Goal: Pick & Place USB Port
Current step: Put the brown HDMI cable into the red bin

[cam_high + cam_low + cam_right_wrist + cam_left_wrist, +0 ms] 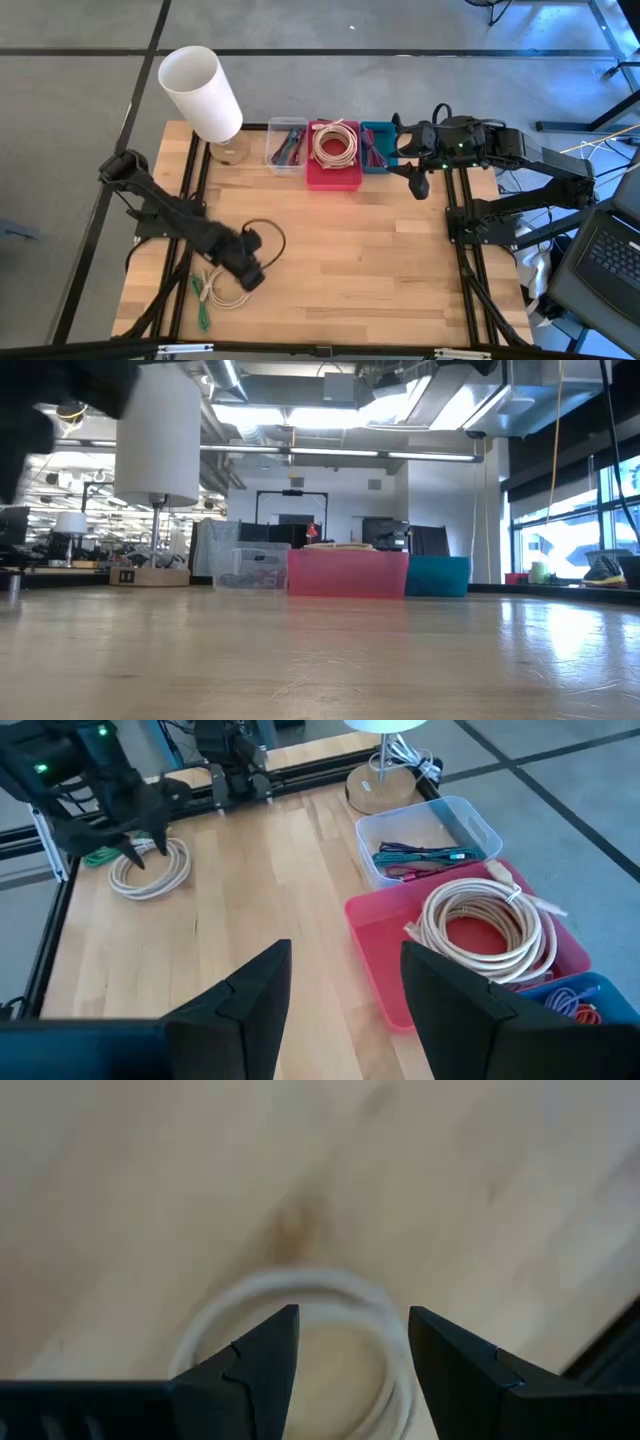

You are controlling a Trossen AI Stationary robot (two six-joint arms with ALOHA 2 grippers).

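Left end effector [350, 1370] fingers apart over white cable coil [300, 1295], right end effector [340, 990] apart.

Am seeing pale smooth wooden tabletop [380, 250], matt grain; glossy red plastic bin [400, 980]; clear plastic bin [470, 825]; am noting smooth white coiled cable [310, 1295].

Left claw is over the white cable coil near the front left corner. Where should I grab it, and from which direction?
Take the white cable coil from straight above, pinching across one side of its loop. It lies flat on the table, and the open left claw is still above that strand.
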